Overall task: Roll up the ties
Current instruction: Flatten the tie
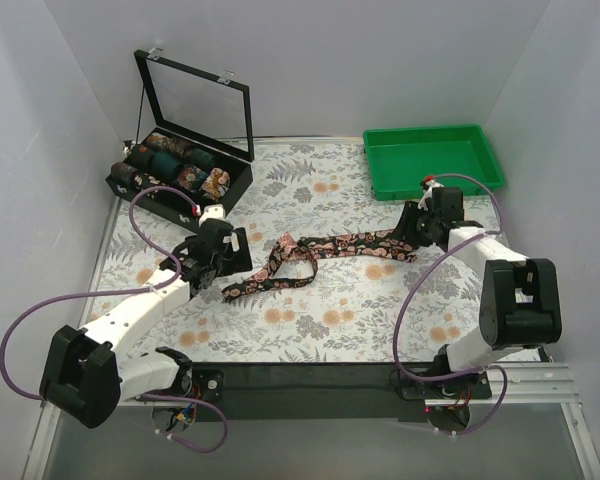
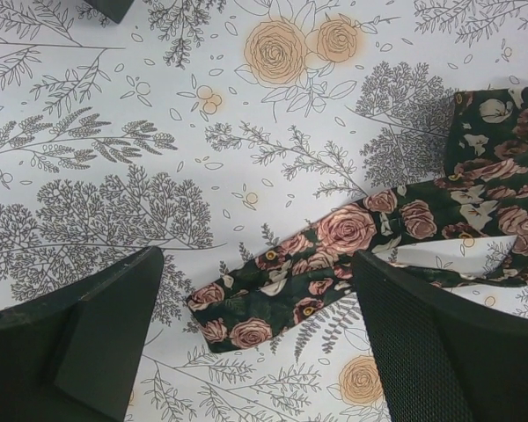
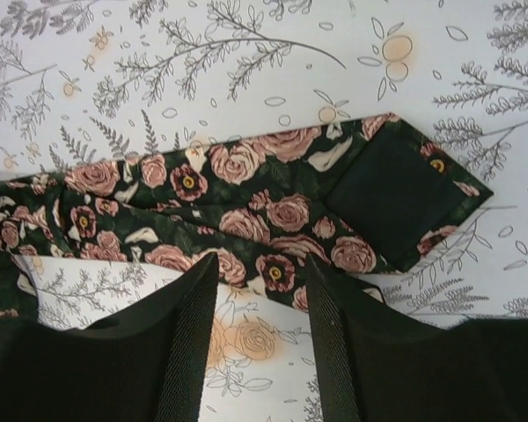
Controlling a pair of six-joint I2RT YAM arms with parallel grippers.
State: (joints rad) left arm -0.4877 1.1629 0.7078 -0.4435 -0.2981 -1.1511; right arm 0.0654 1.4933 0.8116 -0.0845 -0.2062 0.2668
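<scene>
One tie, dark with pink roses, lies unrolled across the middle of the floral table cover, looped near its left third. Its narrow end lies flat on the cover between the fingers of my left gripper, which is open and hovers just above it, touching nothing. My left gripper is at the tie's left end. The tie's wide end, with its dark lining turned up, lies under my right gripper. Those jaws stand apart, narrower than the left ones, with the tie's near edge at their tips. My right gripper is at the tie's right end.
A black box with a raised glass lid stands at the back left and holds several rolled ties. A green tray sits at the back right. White walls close in the table on three sides.
</scene>
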